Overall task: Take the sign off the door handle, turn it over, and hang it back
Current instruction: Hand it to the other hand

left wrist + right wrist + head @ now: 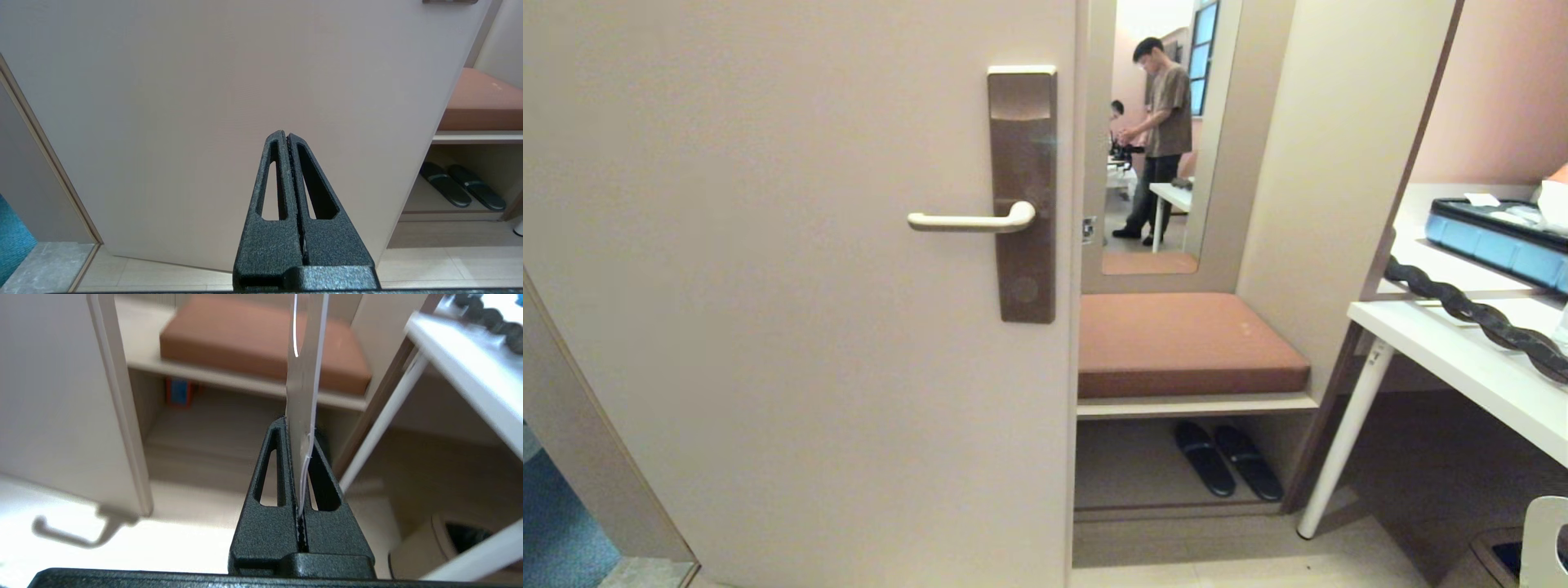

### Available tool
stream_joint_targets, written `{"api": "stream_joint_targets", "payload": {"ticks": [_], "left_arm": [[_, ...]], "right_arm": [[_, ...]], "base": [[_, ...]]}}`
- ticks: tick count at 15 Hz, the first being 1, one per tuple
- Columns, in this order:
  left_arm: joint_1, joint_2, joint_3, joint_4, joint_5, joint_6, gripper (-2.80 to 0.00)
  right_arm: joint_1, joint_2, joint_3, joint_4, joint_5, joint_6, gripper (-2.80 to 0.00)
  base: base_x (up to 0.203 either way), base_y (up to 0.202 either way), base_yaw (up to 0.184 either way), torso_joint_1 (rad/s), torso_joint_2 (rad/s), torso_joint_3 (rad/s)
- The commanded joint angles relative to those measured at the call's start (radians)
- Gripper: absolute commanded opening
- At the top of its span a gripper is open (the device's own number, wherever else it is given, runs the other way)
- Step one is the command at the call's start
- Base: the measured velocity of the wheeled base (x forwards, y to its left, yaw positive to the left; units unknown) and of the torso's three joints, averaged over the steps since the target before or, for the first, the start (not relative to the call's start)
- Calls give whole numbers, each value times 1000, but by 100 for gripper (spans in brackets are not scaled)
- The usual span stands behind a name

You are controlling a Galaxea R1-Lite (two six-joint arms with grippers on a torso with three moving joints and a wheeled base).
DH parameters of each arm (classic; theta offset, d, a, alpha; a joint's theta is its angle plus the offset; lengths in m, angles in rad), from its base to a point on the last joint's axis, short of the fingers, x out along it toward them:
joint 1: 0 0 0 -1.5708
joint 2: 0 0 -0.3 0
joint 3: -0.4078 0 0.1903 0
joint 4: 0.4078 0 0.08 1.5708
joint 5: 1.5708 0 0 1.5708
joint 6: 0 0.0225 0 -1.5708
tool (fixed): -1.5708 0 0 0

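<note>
We've got the flat white card sign (303, 392) pinched edge-on in our right gripper (301, 435); slim beige lever door handle (970, 220) at 9 o'clock of its plate is bare. Left gripper (287, 136) closed, empty. Flip and rehang remain.

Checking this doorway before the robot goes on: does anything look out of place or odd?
One thing: the door handle is bare, with no sign on it. The sign is clamped edge-on in the right pincer, away from the door near the bench. The slippers sit tidily; nothing looks spilled or damaged.
</note>
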Motion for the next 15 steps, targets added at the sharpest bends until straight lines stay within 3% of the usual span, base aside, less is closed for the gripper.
{"api": "stream_joint_targets", "payload": {"ticks": [1,4,15], "left_arm": [[0,1,0,-1,1,-1,-280],[0,1,0,-1,1,-1,-280],[0,1,0,-1,1,-1,-280]], "right_arm": [[-5,-111,0,-1,-1,9,-280],[-7,-144,0,1,-7,62,-280],[-7,-144,0,1,-7,62,-280]], "base": [[0,0,0,0,0,0],[0,0,0,0,0,0],[0,0,0,0,0,0]]}}
